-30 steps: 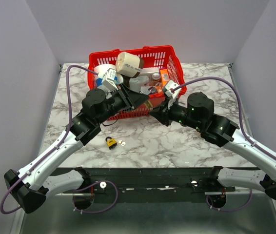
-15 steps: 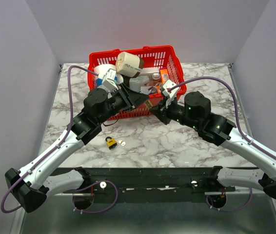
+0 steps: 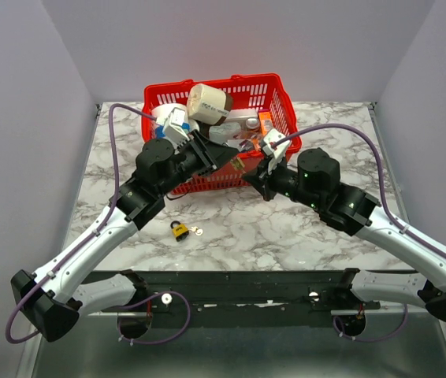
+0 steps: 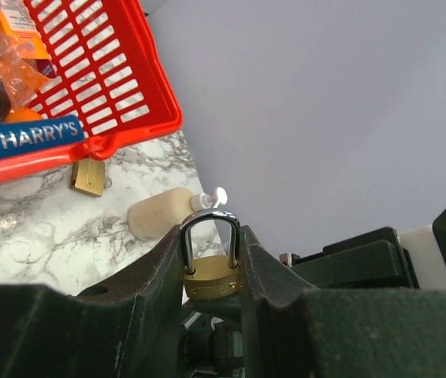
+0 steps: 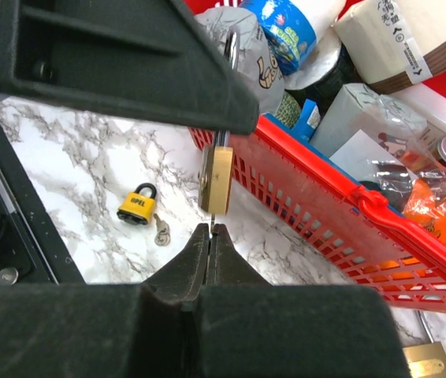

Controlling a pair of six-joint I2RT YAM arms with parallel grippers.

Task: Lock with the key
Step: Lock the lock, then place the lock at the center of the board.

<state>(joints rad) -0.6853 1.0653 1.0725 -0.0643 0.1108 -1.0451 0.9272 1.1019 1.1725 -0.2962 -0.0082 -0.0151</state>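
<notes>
Marble tabletop [image 3: 270, 228] carries a red basket [image 3: 254, 79] at its far side, and we place everything against that basket. In front of its left half a yellow padlock [image 3: 179, 230] lies flat on the marble, with its keys [image 3: 197, 231] just beside it. In the right wrist view the dark letters on its yellow body look like OPEL, though they are small.

Over the middle of the basket's front wall, the left gripper [image 4: 212, 240] is clamped on a brass padlock [image 4: 209, 276]. Both fingers grip the steel shackle, and the brass body sticks out clear of them.

Just right of it, the right gripper [image 5: 210, 233] faces the lock's base. Its fingers are pinched tight together, with the tips just short of the brass. We cannot tell whether a key sits between them.

Inside the basket we read HARRY'S in white on a blue pack [image 4: 38, 138] lying along the wall, next to an orange packet [image 4: 14, 75]. A blue-and-white roll [image 5: 302, 20] and a cream roll [image 5: 392, 35] with a brown band carry print too small for us to read.

Just outside the basket's front right corner a second brass padlock [image 4: 88, 175] lies on the marble. A cream pump bottle [image 4: 164, 215] lies on its side near it.
</notes>
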